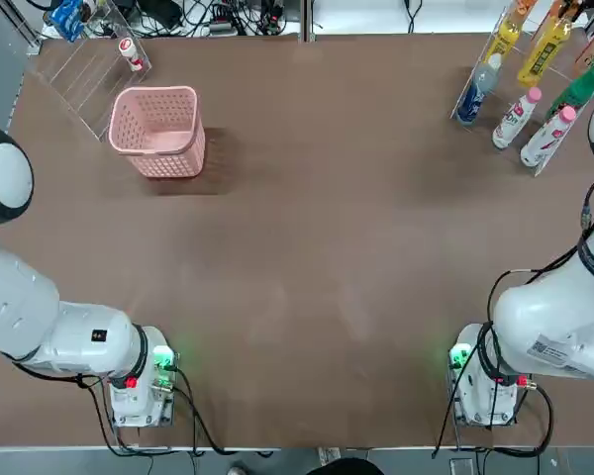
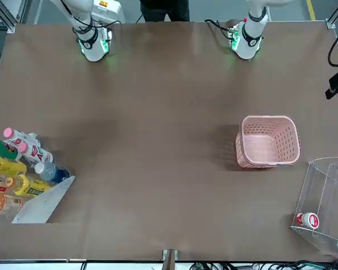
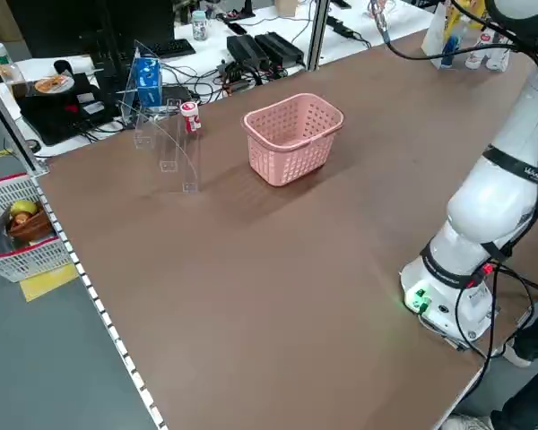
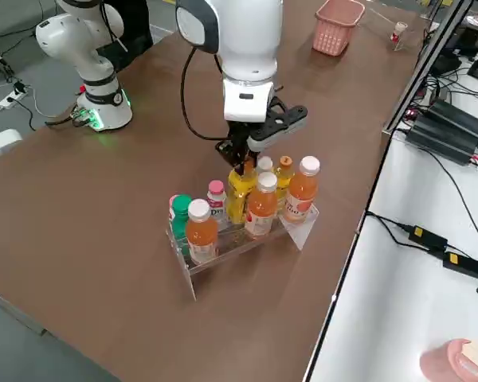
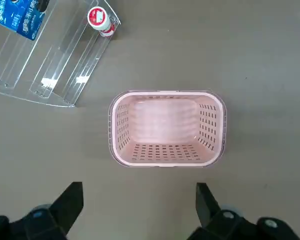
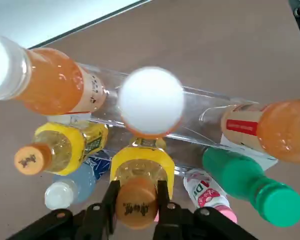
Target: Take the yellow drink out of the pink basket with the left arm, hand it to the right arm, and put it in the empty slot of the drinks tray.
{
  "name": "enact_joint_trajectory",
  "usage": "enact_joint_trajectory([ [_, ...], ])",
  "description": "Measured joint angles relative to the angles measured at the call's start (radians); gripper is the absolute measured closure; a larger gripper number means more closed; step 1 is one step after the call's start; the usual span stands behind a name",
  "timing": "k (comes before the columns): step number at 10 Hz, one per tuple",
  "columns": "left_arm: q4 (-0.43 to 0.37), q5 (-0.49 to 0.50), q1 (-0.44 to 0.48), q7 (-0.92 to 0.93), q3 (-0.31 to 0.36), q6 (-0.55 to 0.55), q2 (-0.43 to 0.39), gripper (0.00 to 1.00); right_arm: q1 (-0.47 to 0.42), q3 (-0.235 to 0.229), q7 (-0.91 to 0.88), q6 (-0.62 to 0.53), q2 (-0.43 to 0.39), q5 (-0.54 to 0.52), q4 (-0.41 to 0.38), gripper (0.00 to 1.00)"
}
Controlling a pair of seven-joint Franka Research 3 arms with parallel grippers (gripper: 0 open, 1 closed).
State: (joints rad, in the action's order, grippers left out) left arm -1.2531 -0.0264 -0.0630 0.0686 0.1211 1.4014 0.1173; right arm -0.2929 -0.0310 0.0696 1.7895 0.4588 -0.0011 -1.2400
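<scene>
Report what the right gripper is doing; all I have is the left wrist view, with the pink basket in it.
Observer: The right gripper is at the drinks tray, its fingers closed on a yellow bottle with an orange cap.

Operator: Name what else that tray holds.

Observer: Among others, a green bottle and two pink-capped bottles, one beside the other.

Operator: Check around the table for people.

Observer: The front view shows a person in dark clothes at the robot's edge of the table, between the two arms' bases.
</scene>
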Motion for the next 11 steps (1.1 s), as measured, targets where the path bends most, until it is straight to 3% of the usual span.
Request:
enact_joint_trajectory([
  [11,0.000,0.000,0.012,0.000,0.000,0.000,0.000,0.00,-0.004,0.005,-0.002,0.046,0.001,0.000,-0.083,0.66],
])
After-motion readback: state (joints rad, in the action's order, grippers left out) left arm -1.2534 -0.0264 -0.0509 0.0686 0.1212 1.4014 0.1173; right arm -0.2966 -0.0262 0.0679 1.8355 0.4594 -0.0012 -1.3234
